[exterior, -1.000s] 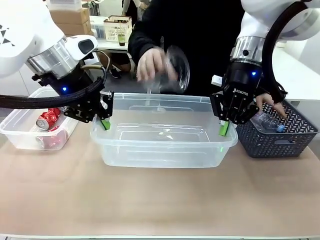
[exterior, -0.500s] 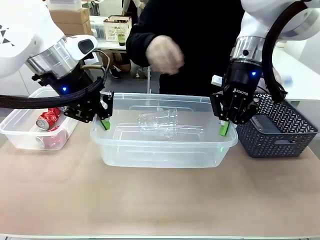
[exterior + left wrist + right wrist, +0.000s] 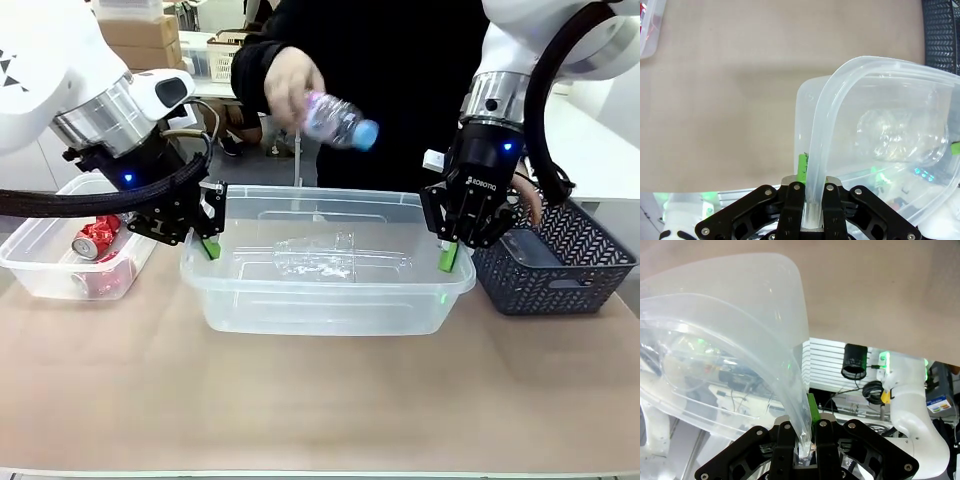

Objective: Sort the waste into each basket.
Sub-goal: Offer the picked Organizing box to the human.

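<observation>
Both tools, left (image 3: 208,243) and right (image 3: 449,254), clench the large tub's (image 3: 325,296) rims; a clear bottle (image 3: 315,253) lies between them, its outline hard to trace.

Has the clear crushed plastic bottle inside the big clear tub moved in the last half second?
No. The clear crushed bottle lies at the same spot near the middle of the tub's floor.

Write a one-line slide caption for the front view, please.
Both grippers, left and right, grip a clear tub while a person's hand brings a bottle.
</observation>
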Action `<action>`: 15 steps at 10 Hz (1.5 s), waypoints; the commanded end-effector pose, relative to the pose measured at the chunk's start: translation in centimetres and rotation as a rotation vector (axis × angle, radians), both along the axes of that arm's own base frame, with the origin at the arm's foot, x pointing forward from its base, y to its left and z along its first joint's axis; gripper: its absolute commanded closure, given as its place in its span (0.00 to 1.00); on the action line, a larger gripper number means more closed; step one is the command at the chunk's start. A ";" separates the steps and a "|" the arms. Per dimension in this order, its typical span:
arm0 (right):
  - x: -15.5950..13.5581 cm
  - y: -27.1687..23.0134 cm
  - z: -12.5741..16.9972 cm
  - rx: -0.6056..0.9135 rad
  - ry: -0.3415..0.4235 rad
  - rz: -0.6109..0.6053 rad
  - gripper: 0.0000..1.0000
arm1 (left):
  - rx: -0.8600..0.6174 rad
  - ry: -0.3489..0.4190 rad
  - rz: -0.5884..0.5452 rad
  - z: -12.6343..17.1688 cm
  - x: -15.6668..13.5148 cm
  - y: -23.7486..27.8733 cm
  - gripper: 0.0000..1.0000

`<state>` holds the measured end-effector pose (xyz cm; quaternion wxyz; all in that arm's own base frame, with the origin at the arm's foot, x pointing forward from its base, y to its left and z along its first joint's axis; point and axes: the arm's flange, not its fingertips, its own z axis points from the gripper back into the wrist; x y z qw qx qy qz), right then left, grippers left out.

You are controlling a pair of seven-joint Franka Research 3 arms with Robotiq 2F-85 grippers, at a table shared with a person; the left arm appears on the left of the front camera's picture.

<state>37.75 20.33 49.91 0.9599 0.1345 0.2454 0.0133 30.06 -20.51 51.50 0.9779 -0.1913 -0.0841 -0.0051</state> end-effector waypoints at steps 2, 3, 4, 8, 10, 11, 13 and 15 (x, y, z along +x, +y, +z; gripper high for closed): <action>-0.1 0.1 0.0 0.010 -0.003 0.006 1.00 | -0.052 -0.010 0.011 0.5 -0.2 -0.3 1.00; -0.1 0.1 0.0 0.010 -0.003 0.006 1.00 | -0.052 -0.010 0.011 0.5 -0.2 -0.3 1.00; -0.1 0.1 0.0 0.010 -0.003 0.006 1.00 | -0.052 -0.010 0.011 0.5 -0.2 -0.3 1.00; -0.1 0.1 0.0 0.010 -0.003 0.006 1.00 | -0.052 -0.010 0.011 0.5 -0.2 -0.3 1.00; -0.1 0.1 0.0 0.010 -0.003 0.006 1.00 | -0.052 -0.010 0.011 0.5 -0.2 -0.3 1.00; -0.1 0.1 0.0 0.010 -0.003 0.006 1.00 | -0.052 -0.010 0.011 0.5 -0.2 -0.3 1.00; -0.1 0.1 0.0 0.010 -0.003 0.006 1.00 | -0.052 -0.010 0.011 0.5 -0.2 -0.3 1.00; -0.1 0.1 0.0 0.010 -0.003 0.006 1.00 | -0.052 -0.010 0.011 0.5 -0.2 -0.3 1.00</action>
